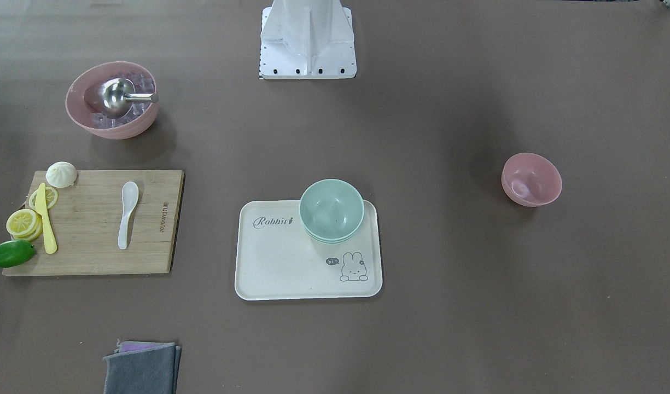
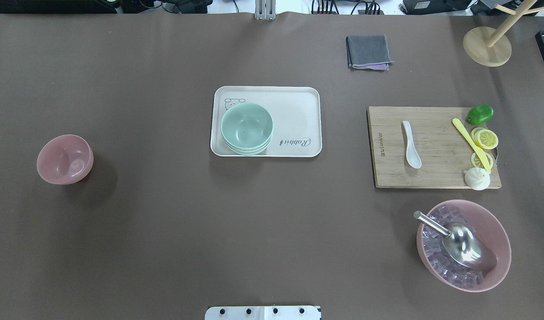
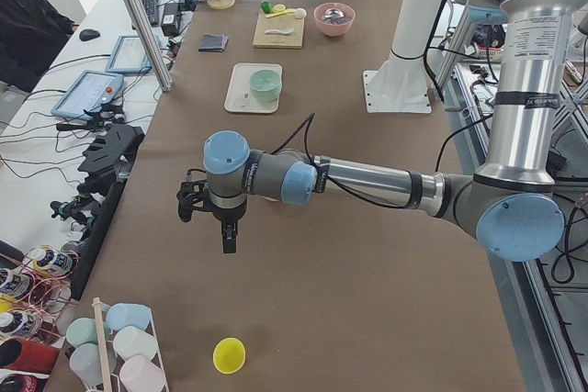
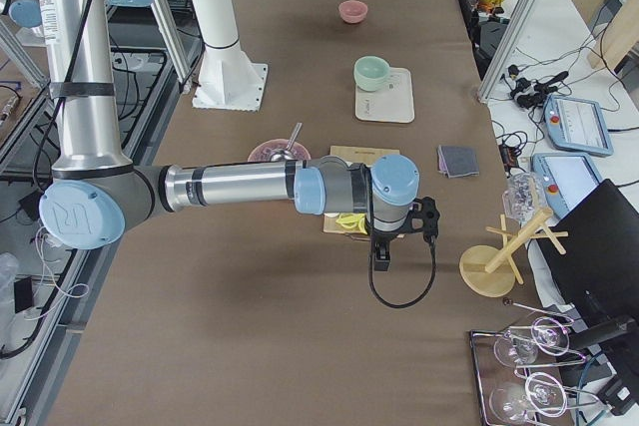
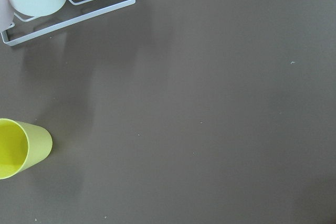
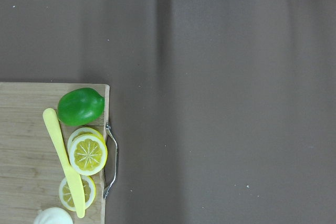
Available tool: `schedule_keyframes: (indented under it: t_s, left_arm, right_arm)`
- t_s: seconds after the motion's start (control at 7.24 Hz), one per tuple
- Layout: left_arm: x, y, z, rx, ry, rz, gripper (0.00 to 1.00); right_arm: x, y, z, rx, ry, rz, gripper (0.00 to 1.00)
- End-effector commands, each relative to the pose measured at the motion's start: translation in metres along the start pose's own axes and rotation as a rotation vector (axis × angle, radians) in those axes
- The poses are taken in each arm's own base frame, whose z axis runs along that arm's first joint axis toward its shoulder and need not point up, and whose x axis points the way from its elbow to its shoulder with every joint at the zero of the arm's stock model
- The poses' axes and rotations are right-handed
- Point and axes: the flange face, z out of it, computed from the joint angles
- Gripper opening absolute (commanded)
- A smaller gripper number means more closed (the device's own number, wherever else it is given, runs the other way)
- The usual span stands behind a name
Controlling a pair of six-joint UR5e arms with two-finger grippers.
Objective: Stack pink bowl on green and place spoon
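Two light, stiff pieces, empty pink bowl point(image 2: 65, 159) and white spoon point(image 2: 410, 143), are probably best taken by rim and handle; the jaws' state cannot be told.

This is a robot lab. A big robot arm point(image 3: 367, 181) reaches over a long brown table point(image 3: 367, 319). On the left of that side view lie wires point(image 3: 37, 71) and a control pad point(image 3: 87, 91), near a metal post point(image 3: 138, 20).

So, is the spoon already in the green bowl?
No, the white spoon lies on the cutting board, apart from the green bowl on the tray.
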Motion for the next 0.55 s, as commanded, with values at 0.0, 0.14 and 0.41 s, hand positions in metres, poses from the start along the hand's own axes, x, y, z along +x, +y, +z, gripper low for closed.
schedule_keyframes:
  t_s: [0.0,0.14,0.41]
  left_arm:
    - [0.108,-0.005,-0.008,0.005,0.058,-0.028,0.99]
    - [0.163,0.016,0.010,-0.031,0.080,-0.023,0.99]
    - [0.214,0.078,0.092,-0.007,0.094,-0.045,0.98]
  right_arm:
    - [-0.001,-0.001,-0.001,0.003,0.003,-0.004,1.00]
    - [0.000,-0.001,-0.001,0.003,0.008,-0.007,1.00]
    - [-0.001,0.000,-0.001,0.001,-0.004,0.001,1.00]
